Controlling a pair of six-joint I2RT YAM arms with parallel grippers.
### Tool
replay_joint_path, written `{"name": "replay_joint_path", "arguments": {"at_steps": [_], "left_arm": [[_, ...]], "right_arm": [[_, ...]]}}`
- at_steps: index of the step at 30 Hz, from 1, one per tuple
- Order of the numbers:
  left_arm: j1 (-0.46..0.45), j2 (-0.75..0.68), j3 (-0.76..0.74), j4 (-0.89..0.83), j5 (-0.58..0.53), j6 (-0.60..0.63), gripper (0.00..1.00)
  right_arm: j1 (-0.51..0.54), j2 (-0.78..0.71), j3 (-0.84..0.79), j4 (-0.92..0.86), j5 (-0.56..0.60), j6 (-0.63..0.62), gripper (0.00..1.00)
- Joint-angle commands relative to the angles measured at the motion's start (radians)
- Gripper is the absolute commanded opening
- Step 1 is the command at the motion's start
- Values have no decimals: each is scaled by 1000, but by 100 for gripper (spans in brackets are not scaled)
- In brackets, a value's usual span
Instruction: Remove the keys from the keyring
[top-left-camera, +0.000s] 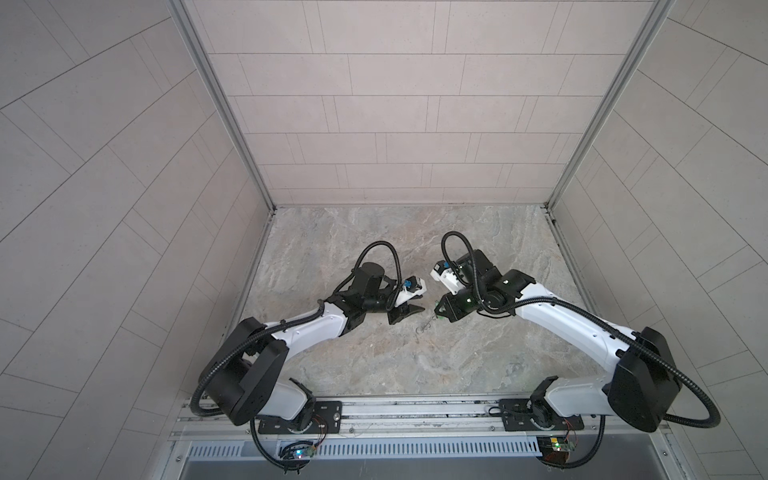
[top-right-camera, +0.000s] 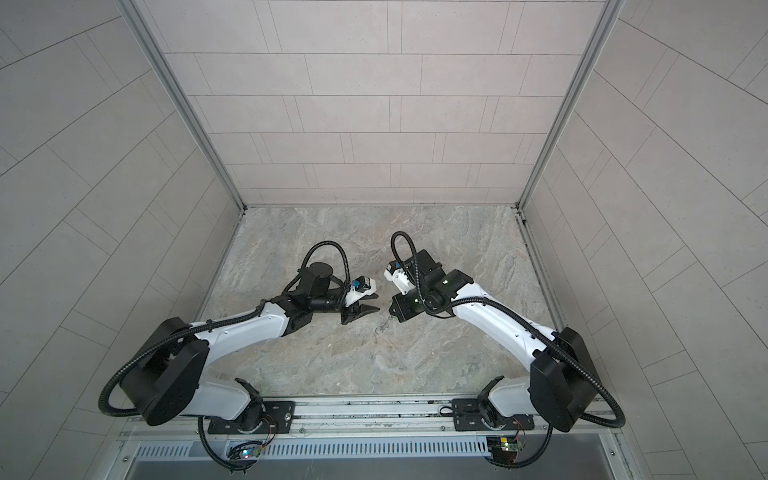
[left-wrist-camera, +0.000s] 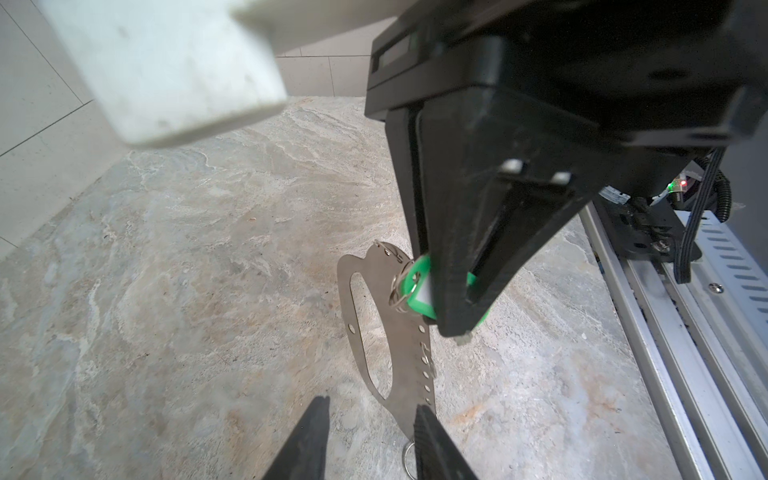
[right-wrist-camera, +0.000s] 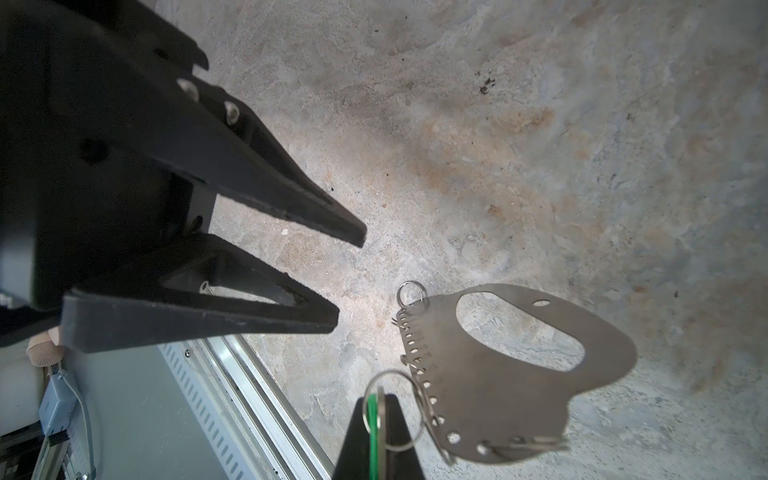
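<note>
My right gripper (right-wrist-camera: 376, 401) is shut on the bright green key (right-wrist-camera: 372, 419), which also shows as the green key (left-wrist-camera: 415, 286) in the left wrist view. A silver wire ring (right-wrist-camera: 388, 409) links the key to the keyring (right-wrist-camera: 498, 395), a flat grey plate with a rounded cutout that hangs tilted above the table. In both top views the keyring (top-left-camera: 424, 326) (top-right-camera: 380, 328) dangles just below the right gripper (top-left-camera: 437, 309) (top-right-camera: 391, 311). My left gripper (left-wrist-camera: 371, 405) (top-left-camera: 419, 302) stands open beside the plate's free end and holds nothing.
The marbled table top (top-left-camera: 374, 249) lies under both arms. An aluminium rail (top-left-camera: 415, 409) runs along its front edge, by the arm bases. Tiled walls (top-left-camera: 374, 124) close in the back and both sides.
</note>
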Motion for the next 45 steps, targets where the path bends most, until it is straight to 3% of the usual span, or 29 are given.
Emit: {"name": "replay_joint_path", "arguments": {"at_steps": [1, 4, 9, 12, 17, 27, 31, 35, 40, 42, 45], "left_arm": [[-11, -18, -18, -5, -46, 53, 39], [-25, -28, -32, -53, -95, 105, 38], [-37, -24, -69, -17, -90, 86, 38], [-36, -47, -97, 32, -118, 28, 38], [-19, -137, -193, 196, -285, -120, 39], [41, -373, -224, -82, -439, -67, 41], [68, -407, -213, -165, -422, -7, 43], [74, -406, -183, -269, -329, 82, 43], [73, -366, -178, -222, -219, 115, 46], [72, -332, -170, -199, -177, 119, 54], [69, -285, -156, -139, -110, 100, 53]], "right_arm": [[-2, 19, 39, -7, -11, -25, 0], [-2, 30, 51, 5, -19, -22, 0], [-1, 54, 65, 34, -40, -5, 0], [1, 77, 85, 40, -49, -8, 0], [10, 134, 133, 31, -71, -27, 0], [53, 227, 227, 3, -129, -62, 0], [69, 226, 230, 0, -124, -57, 0], [71, 221, 219, 0, -129, -56, 0], [80, 222, 208, -4, -135, -56, 0], [83, 221, 206, -3, -143, -59, 0], [85, 219, 203, -1, -147, -60, 0]]}}
